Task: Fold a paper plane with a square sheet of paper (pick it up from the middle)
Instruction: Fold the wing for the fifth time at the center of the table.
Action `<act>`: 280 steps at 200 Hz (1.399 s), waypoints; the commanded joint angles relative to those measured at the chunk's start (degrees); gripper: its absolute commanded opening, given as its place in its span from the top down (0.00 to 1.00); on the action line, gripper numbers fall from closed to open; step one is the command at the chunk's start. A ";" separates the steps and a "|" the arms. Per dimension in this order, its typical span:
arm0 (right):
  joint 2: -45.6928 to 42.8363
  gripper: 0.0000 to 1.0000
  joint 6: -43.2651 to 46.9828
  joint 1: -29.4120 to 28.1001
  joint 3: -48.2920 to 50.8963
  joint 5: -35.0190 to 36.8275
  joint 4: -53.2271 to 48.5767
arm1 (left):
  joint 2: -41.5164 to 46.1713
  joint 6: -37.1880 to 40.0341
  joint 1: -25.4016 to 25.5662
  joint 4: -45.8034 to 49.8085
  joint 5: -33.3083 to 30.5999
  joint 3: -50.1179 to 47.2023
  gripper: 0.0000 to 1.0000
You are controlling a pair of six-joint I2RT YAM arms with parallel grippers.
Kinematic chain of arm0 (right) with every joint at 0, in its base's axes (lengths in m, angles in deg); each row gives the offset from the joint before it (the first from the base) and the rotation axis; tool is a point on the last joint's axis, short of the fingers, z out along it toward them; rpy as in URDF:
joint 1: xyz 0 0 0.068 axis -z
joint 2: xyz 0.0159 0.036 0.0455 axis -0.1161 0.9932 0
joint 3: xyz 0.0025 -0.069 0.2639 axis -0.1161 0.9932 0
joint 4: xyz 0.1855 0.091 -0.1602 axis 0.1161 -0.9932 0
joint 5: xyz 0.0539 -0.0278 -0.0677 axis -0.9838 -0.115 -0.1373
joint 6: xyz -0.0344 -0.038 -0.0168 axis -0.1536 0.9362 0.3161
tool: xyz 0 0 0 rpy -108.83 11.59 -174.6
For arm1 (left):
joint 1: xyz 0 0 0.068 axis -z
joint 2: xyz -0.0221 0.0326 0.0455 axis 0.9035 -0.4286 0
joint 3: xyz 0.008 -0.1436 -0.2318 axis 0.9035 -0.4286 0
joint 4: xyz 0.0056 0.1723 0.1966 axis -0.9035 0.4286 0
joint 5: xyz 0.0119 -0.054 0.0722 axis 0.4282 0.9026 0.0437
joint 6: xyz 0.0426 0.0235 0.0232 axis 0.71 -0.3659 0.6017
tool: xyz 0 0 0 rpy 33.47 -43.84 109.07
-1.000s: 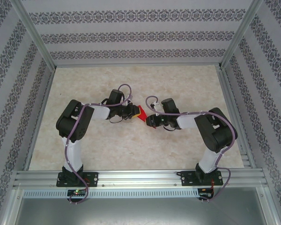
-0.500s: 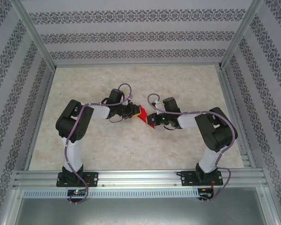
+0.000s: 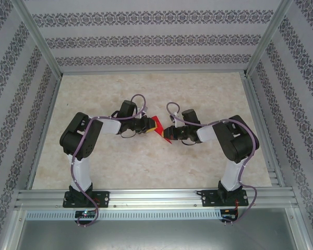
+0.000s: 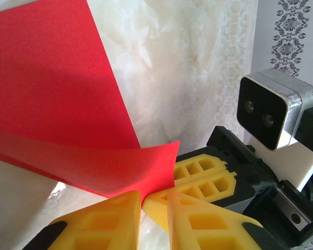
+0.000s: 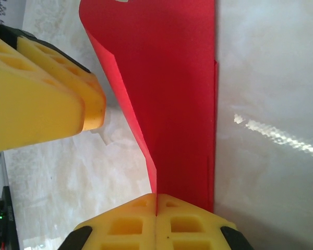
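Paper [image 5: 167,104], red and part-folded, mid-frame above surface [image 3: 146,166]: right claw [image 5: 156,208] has just clamped its edge, left claw [image 4: 154,200] part open, crease next.

Bright even light, soft shadows, sharp near wrist views

right gripper [image 3: 166,135] clamped shut on red paper [image 3: 157,128] now, was a bit open a sec ago. right arm elbow pulled in toward centre. paper pinched by right gripper only.
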 commanded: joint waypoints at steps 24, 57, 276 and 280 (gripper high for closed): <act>2.23 1.00 -3.81 1.38 -0.85 -1.99 2.10 | -1.34 2.11 1.55 -2.63 1.61 0.59 0.78; 3.03 1.00 -4.61 1.47 -1.55 -2.09 0.48 | -2.11 2.62 1.83 -1.84 1.33 1.12 0.79; 0.65 0.92 -2.67 1.48 -4.10 -0.31 -7.92 | -7.07 5.27 2.19 8.09 -4.77 6.40 0.84; 0.16 0.91 -2.56 1.44 -4.11 -0.33 -8.30 | -7.05 5.37 2.20 8.42 -4.92 6.48 0.84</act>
